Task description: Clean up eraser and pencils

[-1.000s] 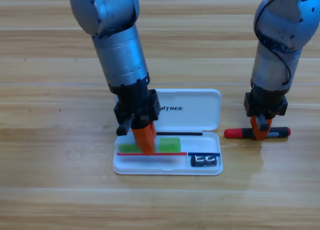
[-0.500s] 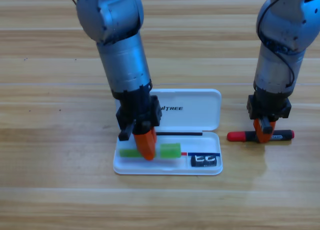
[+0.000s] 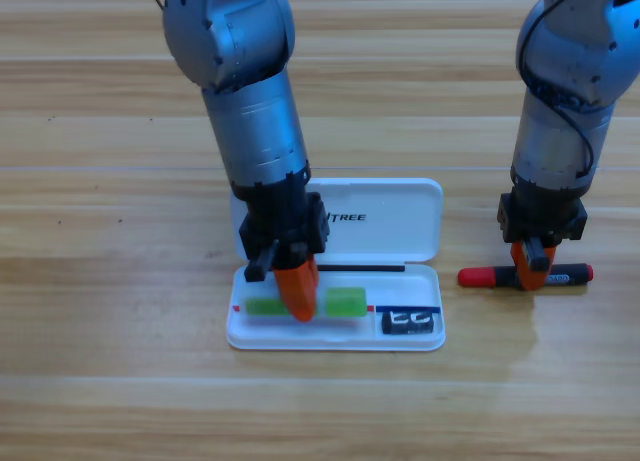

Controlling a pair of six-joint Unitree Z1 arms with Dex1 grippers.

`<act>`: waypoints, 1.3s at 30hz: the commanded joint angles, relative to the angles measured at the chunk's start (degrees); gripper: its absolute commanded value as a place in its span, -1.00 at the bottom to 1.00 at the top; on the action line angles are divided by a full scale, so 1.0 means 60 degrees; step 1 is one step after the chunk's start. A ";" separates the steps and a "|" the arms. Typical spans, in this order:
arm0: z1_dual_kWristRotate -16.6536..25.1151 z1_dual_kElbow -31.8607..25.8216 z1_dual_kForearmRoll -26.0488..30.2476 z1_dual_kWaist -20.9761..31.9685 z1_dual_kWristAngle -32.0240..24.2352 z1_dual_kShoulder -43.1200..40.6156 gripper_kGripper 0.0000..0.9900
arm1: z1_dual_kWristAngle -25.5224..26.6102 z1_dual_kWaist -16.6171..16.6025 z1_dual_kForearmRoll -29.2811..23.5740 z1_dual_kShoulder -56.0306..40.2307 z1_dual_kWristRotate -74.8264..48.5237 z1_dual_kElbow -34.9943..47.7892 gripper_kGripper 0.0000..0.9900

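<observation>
Wooden table (image 3: 100, 381): left pincer (image 3: 297, 306) over green pencil (image 3: 343, 302); case (image 3: 400, 216) mid-table.

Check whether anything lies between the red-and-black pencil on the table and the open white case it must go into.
Nothing visible lies on the bare wood between the red-and-black pencil, under the right gripper, and the open white plastic case. Inside, the left gripper is over the translucent green pencil, beside the small black eraser.

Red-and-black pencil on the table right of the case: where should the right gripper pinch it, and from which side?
Pinch the red-and-black pencil near its middle, from straight above, jaws closing across its thin width. It lies flat, crosswise on the table, and the right gripper is already over that spot.
</observation>
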 commanded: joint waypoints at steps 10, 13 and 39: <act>-0.0154 -0.0046 0.0093 -0.0168 -0.0019 0.0734 -1.00 | -0.0033 -0.0225 -0.0178 -0.0064 -0.0035 0.0276 -1.00; -0.0183 -0.0075 0.0093 -0.0197 -0.0019 0.0749 -1.00 | -0.0033 -0.0225 -0.0178 -0.0094 -0.0035 0.0261 -1.00; -0.0461 -0.0017 0.0078 -0.0285 0.0025 0.0793 1.00 | -0.0106 -0.0093 -0.0164 -0.0665 -0.0021 0.0628 -1.00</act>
